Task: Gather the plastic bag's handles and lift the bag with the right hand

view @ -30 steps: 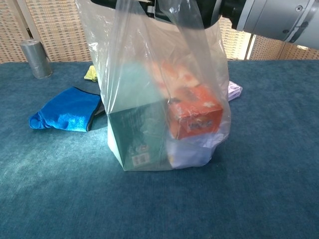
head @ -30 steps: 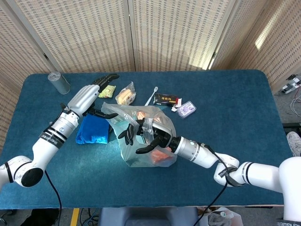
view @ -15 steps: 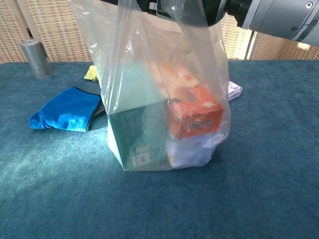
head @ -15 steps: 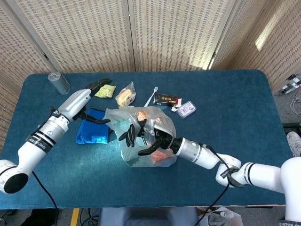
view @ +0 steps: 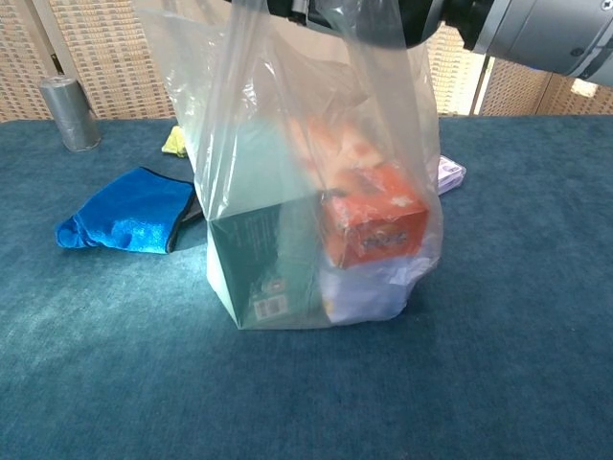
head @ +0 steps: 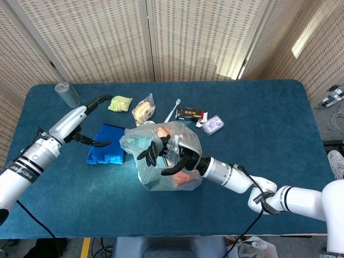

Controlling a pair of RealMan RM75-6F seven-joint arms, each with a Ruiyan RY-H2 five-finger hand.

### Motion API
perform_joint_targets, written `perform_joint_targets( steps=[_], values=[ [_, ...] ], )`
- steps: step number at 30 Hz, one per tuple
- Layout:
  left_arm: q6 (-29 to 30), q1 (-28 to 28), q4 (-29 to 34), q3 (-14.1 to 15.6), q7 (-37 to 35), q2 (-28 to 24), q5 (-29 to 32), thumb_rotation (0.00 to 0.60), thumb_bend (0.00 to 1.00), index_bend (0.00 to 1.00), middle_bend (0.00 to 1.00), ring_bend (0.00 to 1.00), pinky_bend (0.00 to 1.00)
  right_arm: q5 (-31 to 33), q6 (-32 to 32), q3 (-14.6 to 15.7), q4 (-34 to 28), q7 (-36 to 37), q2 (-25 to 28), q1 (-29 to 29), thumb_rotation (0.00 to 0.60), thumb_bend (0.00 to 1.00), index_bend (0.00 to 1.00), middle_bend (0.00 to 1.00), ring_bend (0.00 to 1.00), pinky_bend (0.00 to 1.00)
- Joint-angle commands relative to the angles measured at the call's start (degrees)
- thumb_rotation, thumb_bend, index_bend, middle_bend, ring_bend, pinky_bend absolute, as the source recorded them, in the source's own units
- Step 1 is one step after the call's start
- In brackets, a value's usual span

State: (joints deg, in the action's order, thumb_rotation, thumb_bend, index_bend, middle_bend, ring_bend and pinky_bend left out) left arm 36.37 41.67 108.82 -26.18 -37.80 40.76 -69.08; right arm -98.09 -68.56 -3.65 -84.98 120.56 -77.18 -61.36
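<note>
Blue felt covers the surface (view: 498, 364), which is backed by perforated beige screen panels. Nearest the robot, the translucent plastic bag (view: 316, 192) is seen standing on the cloth, its base apparently resting there; a teal carton (view: 263, 264), an orange box (view: 374, 225) and a pale packet beneath it are visible through the film. The bag's handles (view: 359, 24) are drawn upward into the right hand (head: 169, 156), whose fingers (head: 148, 153) are hooked around the gathered film above the bag's mouth, so the handles are judged to be gripped. The lift is judged barely begun. For a sound lift, both loops should be kept bunched within the curled fingers, and the wrist should be raised straight upward so that the load hangs centred and the cartons do not tip against the thin wall.

Just left of the bag, a crumpled blue cloth pouch (head: 106, 151) lies on the surface. Above it the left hand (head: 86, 121) is held clear of the bag, its fingers spread and empty. Farther back lie a yellow-green wrapped item (head: 120, 103), a clear snack packet (head: 143, 109), a white plastic spoon (head: 173, 109), a black sachet (head: 192, 113) and a lilac blister pack (head: 213, 124). A grey metal can (head: 66, 94) stands at the far left corner.
</note>
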Motion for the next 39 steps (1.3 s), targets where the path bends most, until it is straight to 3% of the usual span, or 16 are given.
perform_joint_targets(
  steps=[1,13,19,22,27,39],
  values=[
    [1.85,-1.53,-0.74,0.73,-0.05,-0.76,-0.71,0.6,0.09,0.0,0.0,0.0,0.0,0.83,0.36,-0.53,0.28,2.94,-0.08,-0.38,0.6,0.0,0.57,0.57,0.47,0.27],
    [9.16,-4.91,0.15,3.2,7.22,-1.94,-0.2,0.6,0.1,0.0,0.0,0.0,0.0,1.54,2.42,-2.21,3.28,20.43,-0.96,-3.8,0.6,0.0,0.57,0.57,0.47,0.28],
    [13.57,-6.28,0.84,5.18,14.7,-1.29,-1.44,0.6,0.1,0.0,0.0,0.0,0.0,2.12,3.69,-2.94,4.47,28.69,-0.62,-5.53,0.6,0.07,0.57,0.57,0.47,0.41],
    [15.92,-6.55,1.42,6.01,18.93,-0.06,-1.9,0.6,0.09,0.0,0.0,0.0,0.0,3.46,4.97,-3.66,4.84,31.79,-0.36,-6.19,0.6,0.15,0.57,0.58,0.5,0.53],
    [20.26,-7.34,2.68,7.28,26.59,1.3,-3.12,0.6,0.09,0.0,0.0,0.0,0.0,5.1,6.85,-4.74,5.52,34.09,-0.09,-6.94,0.6,0.3,0.57,0.61,0.57,0.67],
    [23.13,-7.8,3.38,9.1,36.46,3.13,1.75,0.6,0.1,0.0,0.0,0.0,0.0,7.34,7.29,-6.91,5.13,35.18,1.78,-5.63,0.6,0.4,0.58,0.65,0.65,0.72]
  ],
)
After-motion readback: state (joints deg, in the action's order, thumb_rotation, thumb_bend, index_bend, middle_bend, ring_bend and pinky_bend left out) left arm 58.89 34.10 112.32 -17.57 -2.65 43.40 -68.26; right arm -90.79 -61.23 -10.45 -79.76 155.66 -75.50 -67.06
